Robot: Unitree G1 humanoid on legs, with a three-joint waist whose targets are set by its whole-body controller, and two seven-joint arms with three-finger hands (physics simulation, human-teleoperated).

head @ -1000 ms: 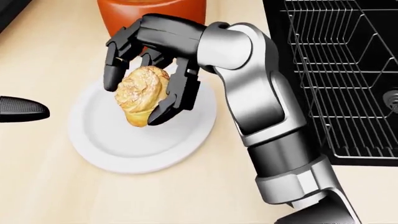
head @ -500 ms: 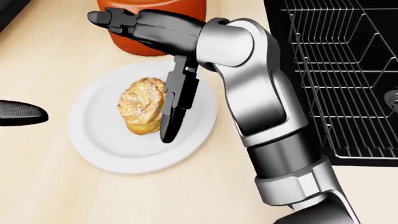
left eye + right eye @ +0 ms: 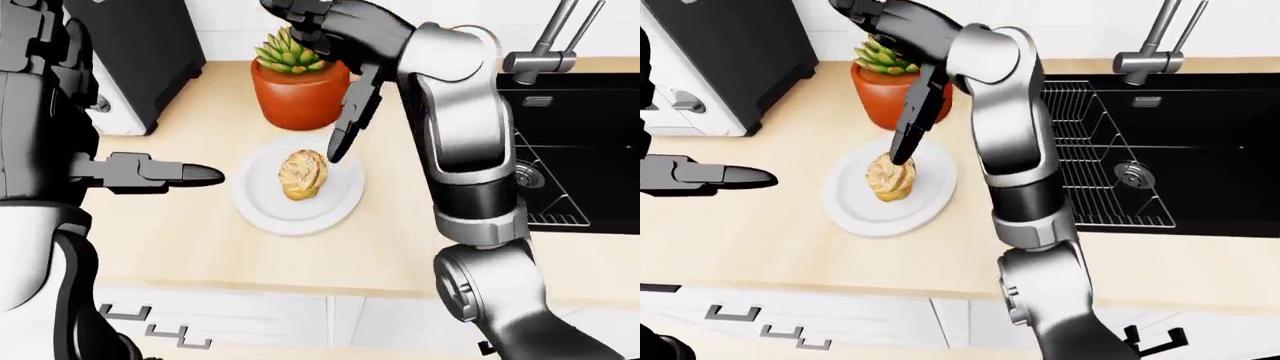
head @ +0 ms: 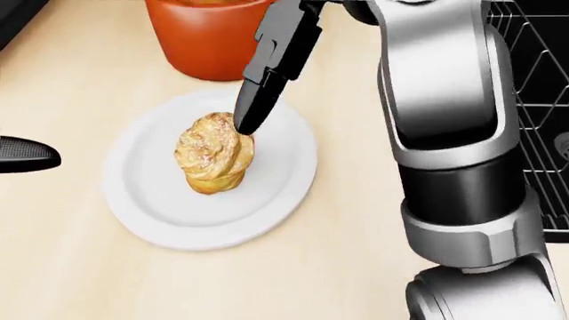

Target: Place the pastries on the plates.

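A golden swirled pastry (image 4: 213, 155) stands upright on the white plate (image 4: 142, 210), a little above the plate's middle in the head view. My right hand (image 3: 318, 75) hangs open above it. One long black finger (image 4: 255, 107) points down, its tip just over the pastry's upper right edge, while the other fingers (image 3: 290, 9) are spread high over the plant. At the left my left hand (image 3: 160, 174) hovers above the counter, apart from the plate. Its fingers stretch towards the plate and hold nothing.
An orange pot with a green succulent (image 3: 298, 94) stands just above the plate. A black appliance (image 3: 140, 60) is at the upper left. To the right lie a black sink (image 3: 1180, 150) with a wire rack (image 3: 1085, 161) and a tap (image 3: 545, 45). The counter's edge (image 3: 300, 289) runs below.
My right hand opened, let go of the pastry and rose away from the plate. The pastry now stands free on the plate. The left hand has hardly moved.
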